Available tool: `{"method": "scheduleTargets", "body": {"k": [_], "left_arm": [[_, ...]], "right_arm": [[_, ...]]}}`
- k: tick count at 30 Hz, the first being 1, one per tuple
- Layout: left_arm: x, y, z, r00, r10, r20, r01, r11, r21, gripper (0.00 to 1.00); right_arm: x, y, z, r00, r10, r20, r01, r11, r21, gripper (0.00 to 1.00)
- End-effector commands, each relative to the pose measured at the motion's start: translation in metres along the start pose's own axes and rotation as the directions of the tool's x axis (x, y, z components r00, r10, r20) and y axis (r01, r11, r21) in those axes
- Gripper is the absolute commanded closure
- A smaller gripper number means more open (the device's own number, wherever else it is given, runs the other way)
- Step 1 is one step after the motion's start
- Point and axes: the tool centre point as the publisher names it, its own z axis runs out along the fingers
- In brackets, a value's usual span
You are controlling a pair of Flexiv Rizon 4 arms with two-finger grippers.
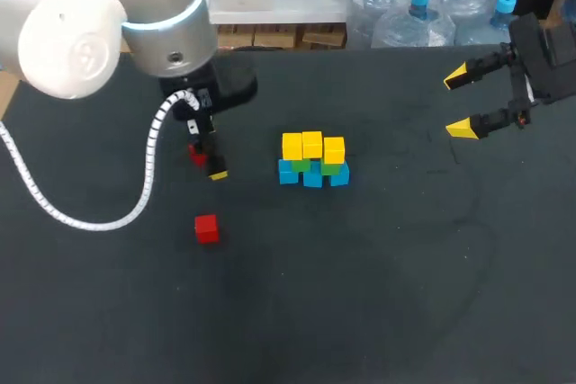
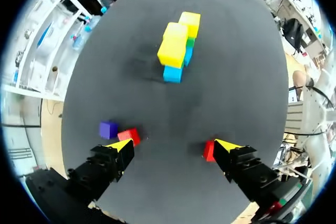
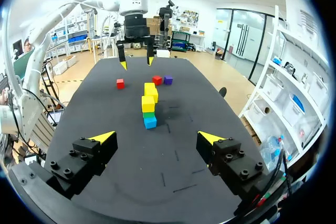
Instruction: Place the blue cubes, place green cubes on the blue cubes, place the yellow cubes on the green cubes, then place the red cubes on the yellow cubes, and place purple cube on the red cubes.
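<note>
At the table's middle stands the stack: blue cubes (image 1: 312,176) at the bottom, a green cube (image 1: 330,168) showing above them, and yellow cubes (image 1: 311,145) on top. One red cube (image 1: 207,228) lies alone to the stack's left. A second red cube (image 1: 196,155) is half hidden under my left gripper (image 1: 207,157), which hangs open above the table. In the left wrist view, a red cube (image 2: 129,136) and a purple cube (image 2: 108,129) lie by one fingertip of the left gripper (image 2: 173,145). The other red cube (image 2: 209,150) lies by the opposite tip. My right gripper (image 1: 460,102) is open and empty at the far right.
The left arm's white coiled cable (image 1: 99,213) hangs over the table's left part. The dark table (image 1: 378,294) is bare in front of and to the right of the stack. From the right wrist view the stack (image 3: 149,103) stands ahead of the right gripper (image 3: 156,138).
</note>
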Motion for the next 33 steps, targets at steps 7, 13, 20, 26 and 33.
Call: {"method": "scheduleTargets", "body": {"k": [7,13,20,26,33], "left_arm": [[0.000,0.022,0.010,0.998,-0.058,0.037,0.057,0.998,0.029,0.00],[0.000,0.022,0.010,0.998,-0.058,0.037,0.057,0.998,0.029,0.00],[0.001,0.027,0.014,0.995,-0.098,0.002,0.098,0.995,0.029,0.00],[0.012,0.047,0.024,0.986,-0.163,-0.044,0.164,0.986,0.033,0.00],[0.009,0.054,0.033,0.978,-0.187,-0.088,0.192,0.980,0.048,0.00]], "right_arm": [[0.000,-0.001,0.001,1.000,-0.001,0.001,0.001,1.000,0.000,0.00],[0.000,-0.001,0.001,1.000,-0.001,0.001,0.001,1.000,0.000,0.00],[0.000,-0.001,0.001,1.000,-0.001,0.001,0.001,1.000,0.000,0.00],[0.000,-0.001,0.001,1.000,-0.001,0.001,0.001,1.000,0.000,0.00],[0.000,-0.001,0.001,1.000,-0.001,0.001,0.001,1.000,0.000,0.00]]}}
